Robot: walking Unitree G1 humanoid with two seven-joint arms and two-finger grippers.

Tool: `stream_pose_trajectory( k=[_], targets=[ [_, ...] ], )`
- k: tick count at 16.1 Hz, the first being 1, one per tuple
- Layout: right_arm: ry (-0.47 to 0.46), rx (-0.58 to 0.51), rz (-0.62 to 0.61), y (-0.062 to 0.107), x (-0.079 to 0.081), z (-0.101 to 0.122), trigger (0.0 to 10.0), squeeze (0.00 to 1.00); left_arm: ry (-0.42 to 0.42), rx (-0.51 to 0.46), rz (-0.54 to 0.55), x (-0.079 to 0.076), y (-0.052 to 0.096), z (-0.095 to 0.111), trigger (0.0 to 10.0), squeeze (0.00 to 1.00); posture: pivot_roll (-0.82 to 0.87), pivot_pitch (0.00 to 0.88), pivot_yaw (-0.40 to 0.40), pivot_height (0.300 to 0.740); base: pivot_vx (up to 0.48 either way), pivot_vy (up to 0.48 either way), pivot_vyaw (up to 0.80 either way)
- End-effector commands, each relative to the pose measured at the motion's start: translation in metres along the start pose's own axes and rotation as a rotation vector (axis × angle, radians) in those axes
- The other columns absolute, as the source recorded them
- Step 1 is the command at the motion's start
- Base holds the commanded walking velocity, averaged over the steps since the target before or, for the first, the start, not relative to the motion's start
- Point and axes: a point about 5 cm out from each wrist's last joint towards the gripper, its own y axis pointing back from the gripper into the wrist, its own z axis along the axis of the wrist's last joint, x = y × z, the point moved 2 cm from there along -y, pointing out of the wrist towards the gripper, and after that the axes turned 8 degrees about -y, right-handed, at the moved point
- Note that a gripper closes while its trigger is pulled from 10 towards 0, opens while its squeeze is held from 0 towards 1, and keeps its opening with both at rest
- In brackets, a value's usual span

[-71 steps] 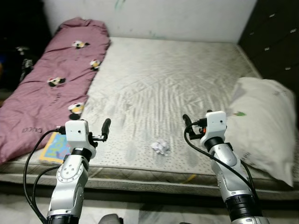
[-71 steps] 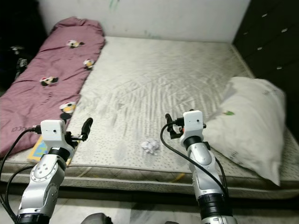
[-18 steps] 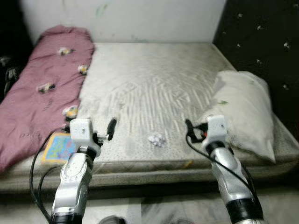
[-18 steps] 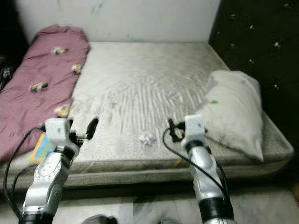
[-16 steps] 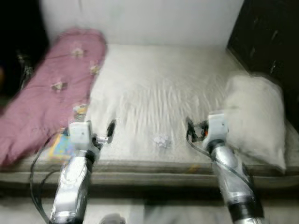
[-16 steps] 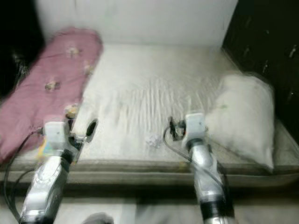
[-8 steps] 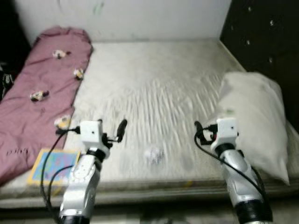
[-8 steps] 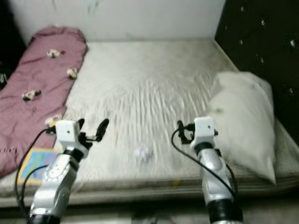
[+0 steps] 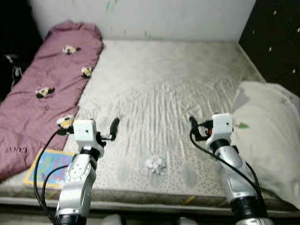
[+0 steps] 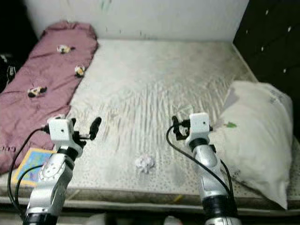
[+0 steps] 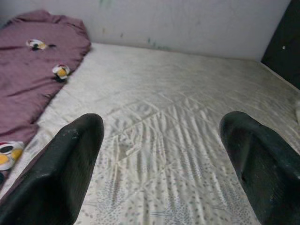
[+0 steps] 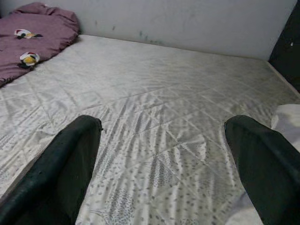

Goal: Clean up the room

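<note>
So the robot is facing a bare mattress (image 9: 164, 89) with a wrinkled, quilted grey-white cover that takes up most of the middle of the head views. The thing that looks like actual trash is a small crumpled ball of white paper (image 9: 155, 164), sitting on the mattress in the lower centre of the frame, close to the near edge and roughly between the two arms but a bit below them. The left gripper (image 11: 161, 140) is held up over the lower left part of the mattress, and the left wrist view shows its two black fingers spread wide apart with nothing between them, just mattress cover beyond. The right gripper (image 12: 164, 140) is up on the lower right, near the pillow, and its fingers are also spread wide and empty in the right wrist view. Neither one is touching the paper ball. Along the left side of the frame there's a maroon blanket (image 9: 42, 89) with little cartoon patches, running from the upper left down to the lower left. A colourful flat book (image 9: 49, 166) lies at the lower left, just beside the blanket's near end and partly behind the left arm. A big off-white pillow (image 9: 269, 140) fills the right edge, with dark furniture (image 9: 276, 37) in the upper right.
</note>
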Motion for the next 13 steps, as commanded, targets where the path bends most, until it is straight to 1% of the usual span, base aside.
stream_pose_trajectory(
  k=[1,5,8,13],
  targets=[
    [-0.006,0.000,0.003,0.0008,0.0018,-0.0006,10.0,0.00,-0.027,0.012,0.017,0.0060,0.0003,-0.0008,10.0,0.00,-0.02,0.000,0.001,0.740,0.000,0.000,0.00],
    [-0.027,-0.010,0.010,0.0032,0.0043,-0.0001,10.0,0.00,-0.038,0.026,0.027,0.0079,0.0027,-0.0031,10.0,0.00,-0.02,0.000,0.006,0.740,0.000,0.000,0.00],
    [-0.017,-0.005,0.019,0.0045,0.0037,-0.0011,10.0,0.00,-0.046,0.045,0.046,0.0118,0.0068,-0.0064,10.0,0.00,-0.02,0.000,0.004,0.740,0.000,0.000,0.00],
    [-0.026,-0.010,0.025,0.0020,0.0054,0.0009,10.0,0.00,-0.045,0.048,0.049,0.0117,0.0052,-0.0064,10.0,0.00,-0.02,0.000,-0.001,0.686,0.000,0.000,0.00]
  ],
)
